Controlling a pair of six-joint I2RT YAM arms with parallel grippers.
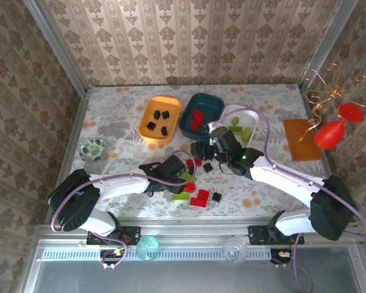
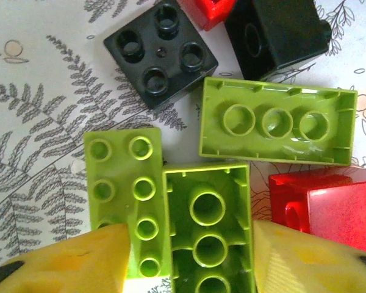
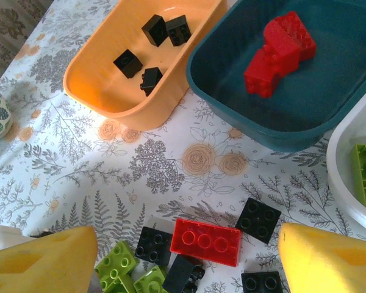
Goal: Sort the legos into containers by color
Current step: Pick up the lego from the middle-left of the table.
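Note:
Loose legos [image 1: 195,183] lie in a pile on the table's near middle, in red, black and lime-green. My left gripper [image 1: 182,174] is low over them and open; its yellow fingers [image 2: 79,262] flank an upside-down lime-green brick [image 2: 208,232], with a studs-up green brick [image 2: 125,195] partly under the left finger. My right gripper [image 3: 186,262] hovers open above a red brick [image 3: 206,242] and black bricks [image 3: 258,220]. The orange tub [image 1: 147,129] holds several black cubes [image 3: 152,30]. Red bricks [image 3: 279,46] lie in the teal tub [image 1: 212,101], and the white tub [image 1: 252,116] holds green ones.
A patterned glass bowl [image 1: 93,149] stands at the left. A wooden board [image 1: 302,139], a red ornament [image 1: 332,131] and a gold wire stand [image 1: 329,91] are at the right. A teal glass ball [image 1: 147,247] sits on the front rail.

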